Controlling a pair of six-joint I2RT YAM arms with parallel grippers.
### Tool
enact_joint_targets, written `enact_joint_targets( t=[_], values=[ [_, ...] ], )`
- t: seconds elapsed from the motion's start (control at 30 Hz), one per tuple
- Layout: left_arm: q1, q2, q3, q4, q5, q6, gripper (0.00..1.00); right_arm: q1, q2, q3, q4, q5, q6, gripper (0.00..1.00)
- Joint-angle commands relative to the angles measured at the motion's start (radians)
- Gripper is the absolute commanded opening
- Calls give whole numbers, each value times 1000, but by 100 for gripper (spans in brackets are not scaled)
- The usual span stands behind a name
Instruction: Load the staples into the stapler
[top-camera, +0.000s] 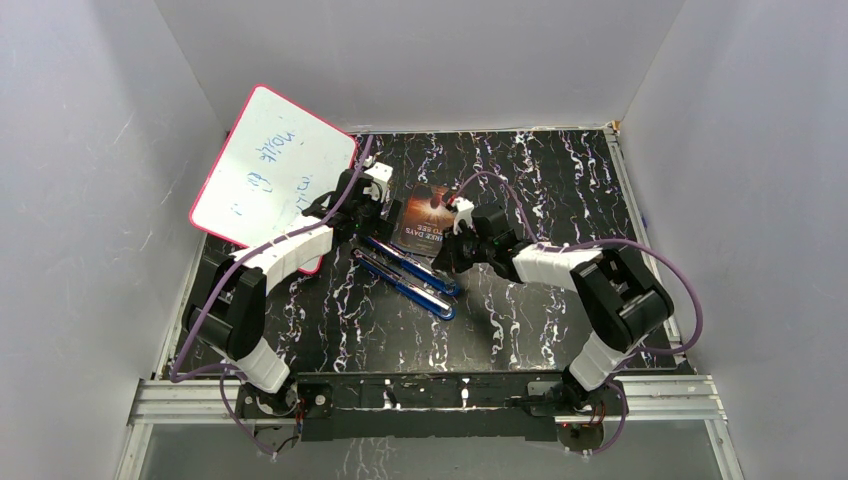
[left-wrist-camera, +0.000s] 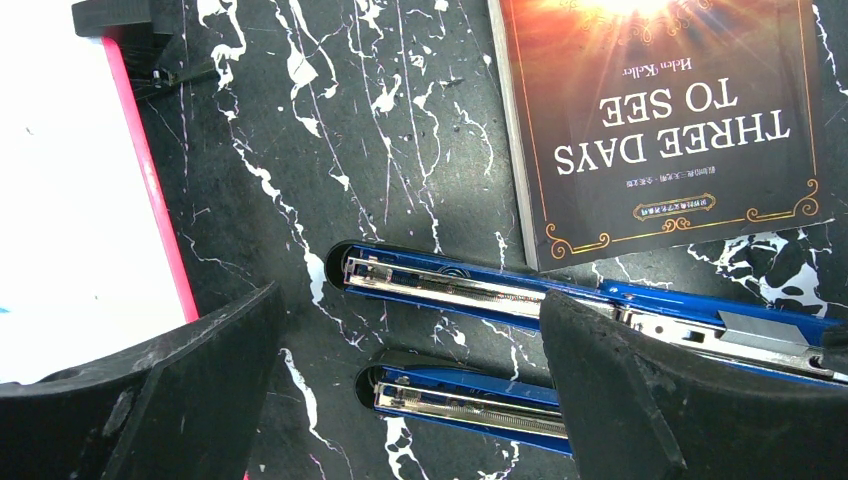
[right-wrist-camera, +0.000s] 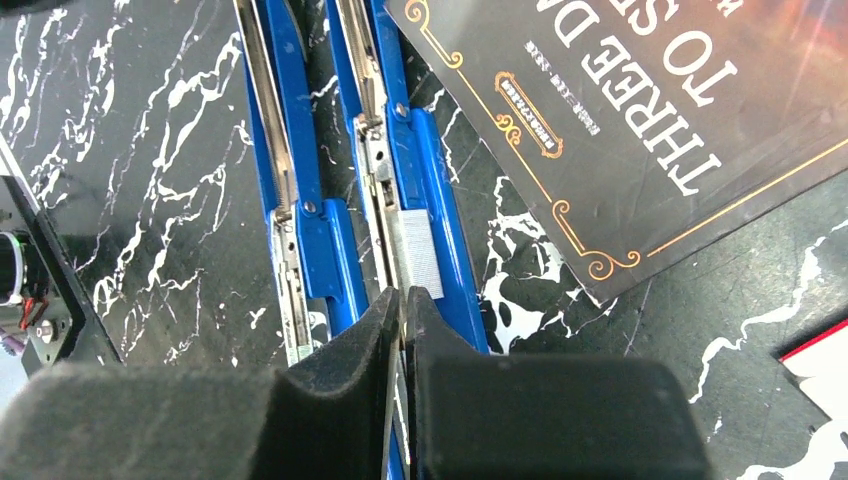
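Two blue staplers lie open side by side on the black marbled table, one next to the book (top-camera: 412, 264) (left-wrist-camera: 450, 285) (right-wrist-camera: 400, 150) and one nearer the arms (top-camera: 405, 288) (left-wrist-camera: 460, 395) (right-wrist-camera: 300, 180). A short silvery-grey strip of staples (right-wrist-camera: 418, 255) (left-wrist-camera: 765, 325) lies flat on the stapler beside the book. My right gripper (right-wrist-camera: 403, 295) (top-camera: 452, 262) is shut, its tips meeting at the near end of that strip; whether they pinch it is hidden. My left gripper (left-wrist-camera: 408, 300) (top-camera: 362, 222) hangs wide open over the staplers' other ends, holding nothing.
A dark paperback book (top-camera: 425, 215) (left-wrist-camera: 660, 120) (right-wrist-camera: 640, 110) lies just beyond the staplers. A pink-framed whiteboard (top-camera: 270, 170) (left-wrist-camera: 70, 200) leans at the back left. The corner of a red-edged white thing (right-wrist-camera: 820, 365) shows at the right.
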Motion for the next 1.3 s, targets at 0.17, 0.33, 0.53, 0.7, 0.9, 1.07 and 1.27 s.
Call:
enact_joint_targets(
  t=[0.17,0.33,0.53,0.7,0.9,1.07,1.27],
  values=[
    [-7,-17,-1,-2,-11,11,98,-4,-71,11,50,13,-33,16],
    [-8,-16,-2,-2,-11,10,98,-4,-27,19,66,-9,-18,36],
    [-9,-16,-1,-2,-13,12,98,-6,3,25,85,-19,-3,41],
    [-10,-17,-3,-2,-16,15,98,-8,25,31,94,-39,7,42],
    [-12,-17,-2,-3,-20,17,98,-10,43,37,96,-53,12,44],
    [-13,-19,-3,-2,-22,18,98,-13,51,39,100,-57,15,43],
    [-13,-19,-3,-3,-24,18,98,-14,58,41,101,-62,17,40]
  ],
)
